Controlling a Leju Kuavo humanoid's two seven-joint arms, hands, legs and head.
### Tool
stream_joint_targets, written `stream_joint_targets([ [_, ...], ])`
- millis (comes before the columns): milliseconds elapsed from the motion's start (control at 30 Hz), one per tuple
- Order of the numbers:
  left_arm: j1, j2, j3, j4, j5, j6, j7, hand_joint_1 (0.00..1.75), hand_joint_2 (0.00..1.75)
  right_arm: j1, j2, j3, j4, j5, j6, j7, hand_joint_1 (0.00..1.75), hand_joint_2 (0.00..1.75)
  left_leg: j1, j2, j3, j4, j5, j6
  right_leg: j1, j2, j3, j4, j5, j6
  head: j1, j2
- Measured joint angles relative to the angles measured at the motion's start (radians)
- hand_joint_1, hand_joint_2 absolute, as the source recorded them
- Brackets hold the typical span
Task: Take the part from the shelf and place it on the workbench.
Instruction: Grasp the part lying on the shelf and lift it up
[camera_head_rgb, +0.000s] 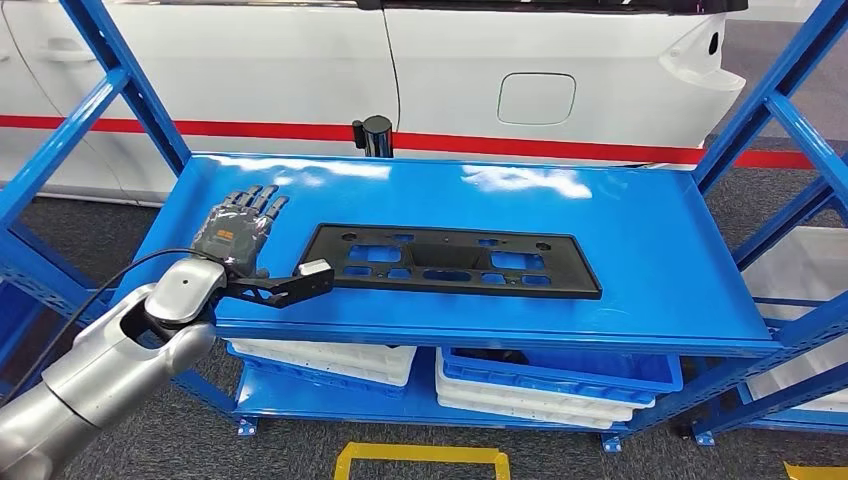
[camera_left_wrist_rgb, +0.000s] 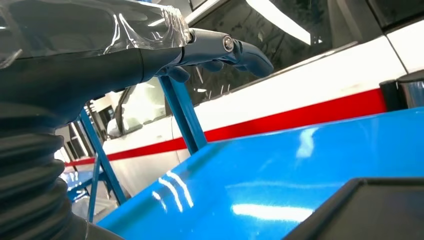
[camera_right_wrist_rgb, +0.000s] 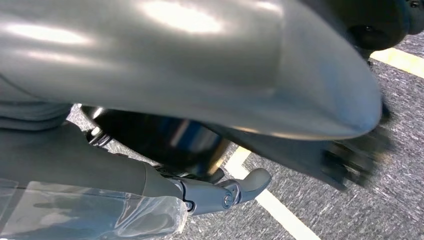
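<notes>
The left hand (camera_head_rgb: 238, 226), grey-backed with dark fingers, sits nearest the viewer over the near-left part of the glossy blue metal shelf (camera_head_rgb: 640, 250). Its fingers are spread apart and point away toward the far edge, holding nothing. The left wrist view agrees, with an outstretched finger (camera_left_wrist_rgb: 240, 50) above the bare blue surface and a dark corner of the part (camera_left_wrist_rgb: 370, 210) low in the picture.

Just to that hand's right lies the flat black plastic bracket plate with rectangular cut-outs (camera_head_rgb: 450, 262). It rests flat on the shelf, near the front edge. Its long axis runs left to right, across the reach of the arm, and its left end is the end closest to the hand.

The right hand (camera_right_wrist_rgb: 220, 192) hangs low over grey floor with a yellow line. Whether it is open I cannot tell. Judging by this, the left hand is the nearer one for the pick.
</notes>
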Motion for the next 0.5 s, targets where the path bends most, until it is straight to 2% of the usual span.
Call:
stream_joint_targets([
  [33,0.0,-0.001,0.0,0.006,0.002,0.006,-0.002,0.0,1.75,0.001,0.0,0.0,0.0,0.002,0.0,0.0,0.0,0.0,-0.001,0.0,0.0,0.0,0.0,0.0,0.0,0.0,-0.014,0.024,0.001,-0.001,0.0,0.0],
  [67,0.0,-0.002,0.0,0.013,0.003,0.011,-0.004,0.0,1.75,0.001,0.0,0.001,0.0,0.004,0.0,0.001,0.0,0.0,-0.003,0.0,0.001,0.0,-0.001,0.0,0.0,0.0,-0.007,0.005,0.021,-0.003,0.0,0.0],
  [133,-0.003,-0.005,0.0,0.023,0.003,0.018,-0.009,0.0,1.75,0.0,0.0,0.002,0.0,0.006,0.0,0.001,0.0,0.0,-0.004,-0.001,0.004,0.0,-0.002,0.0,0.001,0.0,0.057,-0.131,0.092,-0.011,0.0,0.0],
  [167,-0.005,-0.006,0.001,0.027,0.003,0.02,-0.01,0.0,1.75,-0.001,-0.001,0.003,0.0,0.007,0.0,0.001,0.0,0.0,-0.006,-0.002,0.004,0.001,-0.004,-0.002,0.004,0.0,0.092,-0.204,0.118,-0.015,0.0,0.0],
  [200,-0.007,-0.008,0.001,0.032,0.003,0.021,-0.011,0.0,1.75,-0.002,-0.001,0.004,0.0,0.008,0.0,0.001,0.0,0.0,-0.007,-0.002,0.003,0.002,-0.005,-0.005,0.006,0.0,0.115,-0.254,0.134,-0.019,0.0,0.0],
  [233,-0.009,-0.009,0.001,0.037,0.004,0.022,-0.012,0.0,1.75,-0.002,-0.001,0.005,0.0,0.008,0.0,0.001,0.0,0.0,-0.008,-0.002,0.002,0.002,-0.006,-0.008,0.008,0.0,0.126,-0.279,0.138,-0.022,0.0,0.0],
  [300,-0.012,-0.011,0.002,0.046,0.004,0.024,-0.013,0.0,1.75,-0.002,-0.001,0.006,0.0,0.009,0.0,0.001,0.0,0.0,-0.007,-0.002,0.001,0.001,-0.006,-0.017,0.011,0.001,0.126,-0.285,0.138,-0.03,0.0,0.0],
  [367,-0.014,-0.014,0.002,0.052,0.005,0.029,-0.018,0.0,1.75,-0.002,-0.001,0.006,0.0,0.008,0.0,0.001,0.0,0.0,-0.004,-0.002,-0.009,0.021,-0.023,-0.026,0.009,0.001,0.127,-0.29,0.142,-0.04,-0.001,0.0],
  [400,-0.016,-0.015,0.003,0.055,0.006,0.031,-0.021,0.0,1.75,-0.003,-0.001,0.006,0.0,0.007,0.0,0.001,0.0,0.0,-0.002,-0.002,-0.024,0.055,-0.045,-0.03,0.007,0.0,0.128,-0.293,0.144,-0.045,-0.001,0.0],
  [500,-0.018,-0.017,0.001,0.064,0.016,0.03,-0.024,0.0,1.75,-0.003,0.0,0.006,0.0,0.002,0.0,0.001,0.0,0.0,0.001,-0.001,-0.119,0.261,-0.136,-0.041,0.005,0.001,0.128,-0.293,0.144,-0.051,-0.004,0.0],
])
